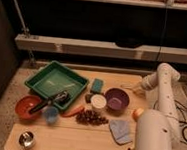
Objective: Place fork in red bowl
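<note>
The red bowl [22, 104] sits at the table's left front, with a black-handled tool resting across its rim. A thin pale sliver that looks like the fork [127, 87] shows just behind the purple bowl [116, 99]. My gripper [137, 89] is down at the table's right side, at the end of the white arm, right at that sliver. It is shut. I cannot tell whether it touches or holds the fork.
A green tray [56, 79] stands at the back left. Around the middle are a teal sponge [97, 85], a white cup [98, 101], a carrot [73, 110], dark grapes [91, 118] and a blue cup [50, 114]. A steel cup [27, 139] and a blue cloth [120, 130] lie at the front.
</note>
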{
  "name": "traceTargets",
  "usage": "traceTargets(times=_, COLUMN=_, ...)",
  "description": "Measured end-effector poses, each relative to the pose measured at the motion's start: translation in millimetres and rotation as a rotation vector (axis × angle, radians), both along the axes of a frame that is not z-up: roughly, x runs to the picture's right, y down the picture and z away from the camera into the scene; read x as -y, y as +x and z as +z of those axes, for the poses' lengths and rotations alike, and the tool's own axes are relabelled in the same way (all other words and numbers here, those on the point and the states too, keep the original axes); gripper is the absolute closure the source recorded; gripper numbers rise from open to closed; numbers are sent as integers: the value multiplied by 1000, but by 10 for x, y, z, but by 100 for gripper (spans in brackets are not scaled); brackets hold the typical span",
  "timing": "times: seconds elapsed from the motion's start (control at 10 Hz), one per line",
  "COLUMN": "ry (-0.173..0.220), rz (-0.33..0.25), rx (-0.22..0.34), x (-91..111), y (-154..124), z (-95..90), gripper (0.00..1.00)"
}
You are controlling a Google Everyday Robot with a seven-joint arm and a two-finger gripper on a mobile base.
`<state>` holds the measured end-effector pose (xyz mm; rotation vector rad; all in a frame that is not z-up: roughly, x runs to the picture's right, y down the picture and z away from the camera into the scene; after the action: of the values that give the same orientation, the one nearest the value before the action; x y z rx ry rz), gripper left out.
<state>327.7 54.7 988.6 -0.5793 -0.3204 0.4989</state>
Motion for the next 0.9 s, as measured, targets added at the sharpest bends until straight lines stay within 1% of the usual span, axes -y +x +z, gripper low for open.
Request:
traceTargets(times=0.3, ry=0, rz=0, rx=0, x=10, y=0, z=-12, gripper=94)
traceTargets(times=0.4, ry=-7, rz=-5, rx=-6, x=27, y=19, z=-54, gripper=94)
traceTargets(times=0.6, ry=-4, rz=1, rx=-6, x=195, y=43, z=-260, gripper=94)
traceTargets(times=0.7, ry=-4, rz=1, rx=-2, x=361, y=19, z=-444, gripper=94)
traceTargets(times=0.9, ry=-1, rz=1, rx=0, x=604, y=-1, z=-711, gripper=94)
